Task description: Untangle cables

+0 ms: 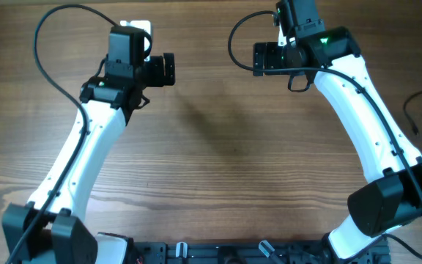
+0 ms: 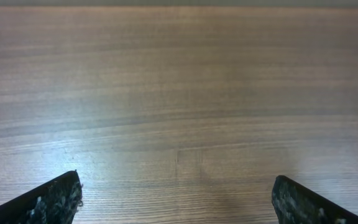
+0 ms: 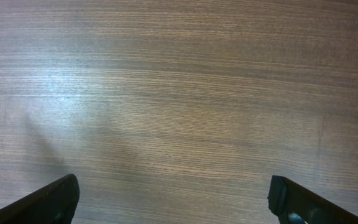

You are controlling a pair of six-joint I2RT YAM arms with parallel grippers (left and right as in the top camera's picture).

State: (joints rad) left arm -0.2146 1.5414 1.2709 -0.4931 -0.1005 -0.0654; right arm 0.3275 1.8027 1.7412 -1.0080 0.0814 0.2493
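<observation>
left arm (image 1: 86, 158): white, rising from the lower left corner of the overhead view towards the far side of the table
left arm cable (image 1: 50, 44): thick and black, arching out to the left of the wrist, then running down along the arm
left gripper (image 1: 164, 70): above the far left part of the table, pointing towards the middle; in its own wrist view (image 2: 176, 183) the two dark fingers (image 2: 48, 202) sit at the bottom corners, jaws spread wide, only bare wood between them, nothing held
table (image 1: 211, 161): brown wood grain, a faint shadow on it between the two grippers
right gripper (image 1: 264, 57): above the far right part of the table, facing the left gripper, well apart from it; in its own wrist view (image 3: 174, 183) the fingers (image 3: 48, 202) sit at the bottom corners, jaws spread wide, wood grain between them, nothing held
right arm cable (image 1: 237, 37): thick and black, looping to the left of the wrist
right arm (image 1: 376, 125): white, reaching up from the lower right corner, a green light on its wrist
thin cable (image 1: 409, 108): a fine black line curving in at the right edge of the table, beside the right arm, well apart from both grippers; it runs out of the picture and its ends cannot be made out
</observation>
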